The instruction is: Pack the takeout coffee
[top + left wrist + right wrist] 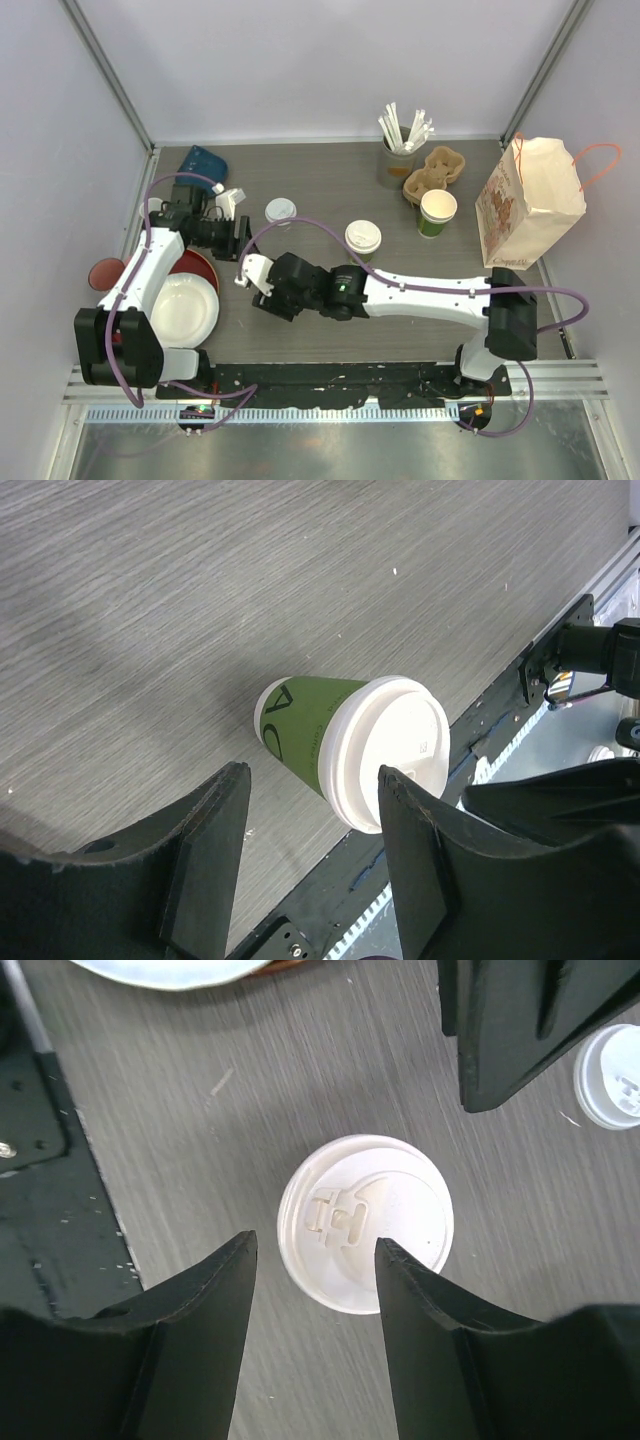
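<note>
Right gripper (315,1250) spread above the lidded cup (365,1210) standing on the surface (300,1080) right of the white plate (185,310), left gripper (312,780) spread, empty, close by: off-centre closing could tip it, or the two could collide.

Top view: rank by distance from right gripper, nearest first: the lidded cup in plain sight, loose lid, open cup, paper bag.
1. Loose lid, just beyond the right gripper.
2. Lidded cup, to its right.
3. Open cup, farther right.
4. Paper bag, far right.
</note>
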{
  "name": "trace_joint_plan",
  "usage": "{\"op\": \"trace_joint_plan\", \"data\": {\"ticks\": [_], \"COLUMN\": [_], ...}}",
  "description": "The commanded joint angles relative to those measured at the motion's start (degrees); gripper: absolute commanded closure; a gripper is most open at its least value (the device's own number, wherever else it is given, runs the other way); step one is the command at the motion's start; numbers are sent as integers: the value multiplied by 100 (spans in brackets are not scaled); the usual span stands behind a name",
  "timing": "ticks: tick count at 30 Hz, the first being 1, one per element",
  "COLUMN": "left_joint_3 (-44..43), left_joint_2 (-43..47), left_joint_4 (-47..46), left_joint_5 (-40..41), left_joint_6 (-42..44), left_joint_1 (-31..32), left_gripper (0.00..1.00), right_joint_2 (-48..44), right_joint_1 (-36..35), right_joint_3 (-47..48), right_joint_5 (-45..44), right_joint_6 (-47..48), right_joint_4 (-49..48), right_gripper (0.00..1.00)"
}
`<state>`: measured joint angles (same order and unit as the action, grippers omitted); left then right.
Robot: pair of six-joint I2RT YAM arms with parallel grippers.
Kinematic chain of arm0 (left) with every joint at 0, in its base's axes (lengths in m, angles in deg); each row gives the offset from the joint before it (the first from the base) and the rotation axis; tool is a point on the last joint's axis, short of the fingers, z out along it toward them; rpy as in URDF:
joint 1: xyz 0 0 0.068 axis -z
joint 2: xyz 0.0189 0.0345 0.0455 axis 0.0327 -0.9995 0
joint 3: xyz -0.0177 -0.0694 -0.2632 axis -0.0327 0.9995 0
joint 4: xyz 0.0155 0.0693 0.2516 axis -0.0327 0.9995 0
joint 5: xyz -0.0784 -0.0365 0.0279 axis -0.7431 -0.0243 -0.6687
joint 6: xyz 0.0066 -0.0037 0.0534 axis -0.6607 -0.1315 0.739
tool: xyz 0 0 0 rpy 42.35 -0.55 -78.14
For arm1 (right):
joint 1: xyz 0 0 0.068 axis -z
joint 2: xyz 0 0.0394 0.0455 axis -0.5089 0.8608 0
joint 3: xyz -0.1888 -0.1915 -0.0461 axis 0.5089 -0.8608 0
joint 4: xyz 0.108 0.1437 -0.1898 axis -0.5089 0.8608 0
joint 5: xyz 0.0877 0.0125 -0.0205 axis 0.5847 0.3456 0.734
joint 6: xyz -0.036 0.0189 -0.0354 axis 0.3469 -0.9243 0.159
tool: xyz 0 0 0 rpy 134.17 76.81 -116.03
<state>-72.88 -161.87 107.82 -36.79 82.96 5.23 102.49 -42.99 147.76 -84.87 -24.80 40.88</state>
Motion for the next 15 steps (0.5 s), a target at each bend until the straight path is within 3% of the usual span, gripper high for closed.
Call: {"op": "trace_joint_plan", "data": {"ticks": [1, 8, 15], "left_joint_3": [-8, -8, 0], "left_joint_2": [27, 9, 0], "left_joint_4": [-103, -138, -130], "left_joint_5": [-103, -112, -138], "left_joint_6": [32, 23, 6], "left_joint_1": [-10, -19, -10], "left_gripper": [42, 42, 42], "right_joint_2": [188, 285, 742], "right_joint_1": [-165, -157, -16], "right_joint_3": [381, 399, -110], "right_joint_5": [-872, -944, -857], "right_joint_6": [484, 519, 528], "right_joint_4": [-87, -174, -227], "right_gripper": [44, 41, 45]}}
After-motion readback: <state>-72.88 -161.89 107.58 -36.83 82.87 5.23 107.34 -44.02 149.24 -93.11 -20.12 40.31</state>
